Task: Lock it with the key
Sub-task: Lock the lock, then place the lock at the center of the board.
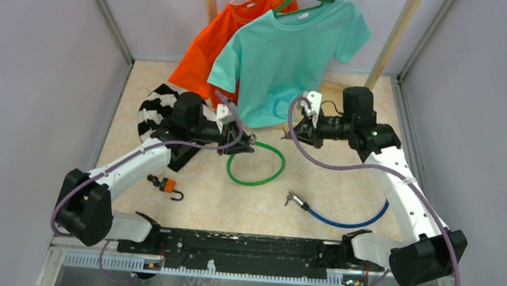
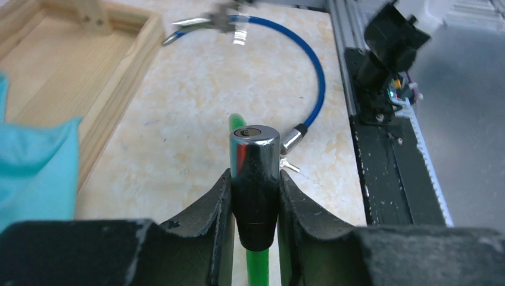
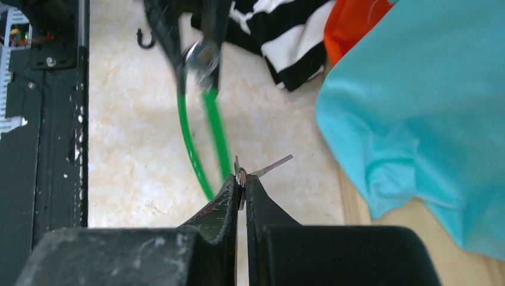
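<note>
Right wrist view: I saw the key (image 3: 274,165) only as a thin blade at centre; the right gripper (image 3: 241,183) hid its head. The lock cylinder (image 3: 202,56) at top centre was blurred. Left wrist view: the blue cable (image 2: 322,80) was blurred at its upper end.

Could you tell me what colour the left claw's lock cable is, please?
Green; the lock cable shows best in the top external view.

We count 2 cable locks: the green cable lock (image 1: 256,178) in the left pincer (image 1: 247,144), the blue cable lock (image 1: 347,222) well apart from the right pincer (image 1: 287,133); 1 key (image 3: 274,165) in that pincer; 1 padlock (image 1: 167,186); 2 T-shirts (image 1: 284,63); 1 striped cloth (image 1: 154,108).
</note>
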### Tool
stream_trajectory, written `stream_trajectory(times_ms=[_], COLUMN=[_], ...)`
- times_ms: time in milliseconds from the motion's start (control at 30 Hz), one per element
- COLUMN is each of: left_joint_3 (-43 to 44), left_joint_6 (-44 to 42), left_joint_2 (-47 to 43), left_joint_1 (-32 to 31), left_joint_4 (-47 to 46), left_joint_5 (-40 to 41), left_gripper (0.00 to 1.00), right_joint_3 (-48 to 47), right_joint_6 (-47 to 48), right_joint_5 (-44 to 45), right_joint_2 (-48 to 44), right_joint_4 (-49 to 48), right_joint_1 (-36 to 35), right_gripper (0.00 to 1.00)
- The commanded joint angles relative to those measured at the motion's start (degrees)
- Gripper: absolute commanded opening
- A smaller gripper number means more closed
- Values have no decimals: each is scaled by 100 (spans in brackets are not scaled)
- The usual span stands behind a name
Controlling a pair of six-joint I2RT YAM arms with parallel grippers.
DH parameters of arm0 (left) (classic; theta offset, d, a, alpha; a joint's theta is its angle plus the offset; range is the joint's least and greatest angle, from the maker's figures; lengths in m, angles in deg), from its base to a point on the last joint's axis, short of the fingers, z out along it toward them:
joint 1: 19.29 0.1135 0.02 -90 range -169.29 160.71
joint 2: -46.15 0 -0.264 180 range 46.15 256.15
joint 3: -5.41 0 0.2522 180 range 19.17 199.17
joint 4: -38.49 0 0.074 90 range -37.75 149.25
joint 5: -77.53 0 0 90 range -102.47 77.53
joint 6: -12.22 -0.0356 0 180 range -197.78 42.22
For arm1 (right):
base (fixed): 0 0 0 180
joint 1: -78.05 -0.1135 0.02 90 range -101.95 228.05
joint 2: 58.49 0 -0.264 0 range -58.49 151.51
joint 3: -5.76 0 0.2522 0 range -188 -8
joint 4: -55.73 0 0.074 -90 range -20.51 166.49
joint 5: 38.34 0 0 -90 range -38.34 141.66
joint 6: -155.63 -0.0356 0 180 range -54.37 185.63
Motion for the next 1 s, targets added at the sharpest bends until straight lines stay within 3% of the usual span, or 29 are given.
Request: stream_trajectory(times_ms=[0, 133, 400, 733, 967], left_joint_3=[6, -373, -1305, -1256, -724], left_joint_6=[2914, 5177, 7194, 7487, 7014], left_joint_2=[37, 193, 503, 1759, 2699], left_joint_1=[754, 1285, 1803, 1910, 1905], left_joint_4=[-1432, -2702, -3891, -4102, -3643], left_joint_5=[437, 617, 1578, 1926, 1567], left_gripper=[0, 0, 0, 6, 27], right_joint_3=[373, 770, 1299, 1794, 2058], right_joint_6=[105, -165, -642, -844, -970], right_joint_5=[190, 286, 188, -2, -159], right_joint_2=[-325, -595, -791, -764, -598], right_joint_4=[-168, -378, -694, -1081, -1372], right_joint_1=[-17, -18, -18, -17, -20], right_gripper=[0, 0, 0, 0, 0])
